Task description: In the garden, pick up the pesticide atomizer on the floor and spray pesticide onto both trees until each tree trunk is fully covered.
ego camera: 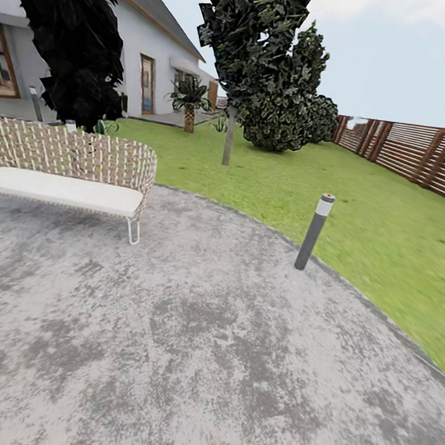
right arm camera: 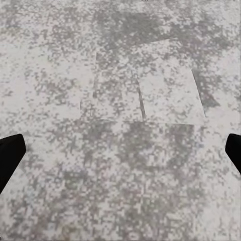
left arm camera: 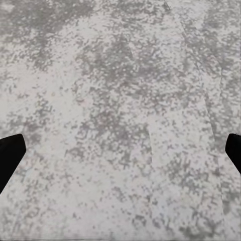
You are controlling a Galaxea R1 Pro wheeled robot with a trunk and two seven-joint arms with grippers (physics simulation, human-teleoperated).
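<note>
The left gripper point(left arm camera: 120, 150) and right gripper point(right arm camera: 120, 150) hang spread wide, grasping nothing, over grey stone paving point(ego camera: 197, 364), likely because the robot is in transit; no atomizer appears; a thin-trunked tree point(ego camera: 229, 136) stands far across the lawn point(ego camera: 369, 219).

Bench point(ego camera: 59, 175) left of bollard point(ego camera: 314, 231)

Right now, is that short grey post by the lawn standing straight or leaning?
Leaning slightly. In the head view the post tilts, its capped top further right than its base on the paving edge.
</note>
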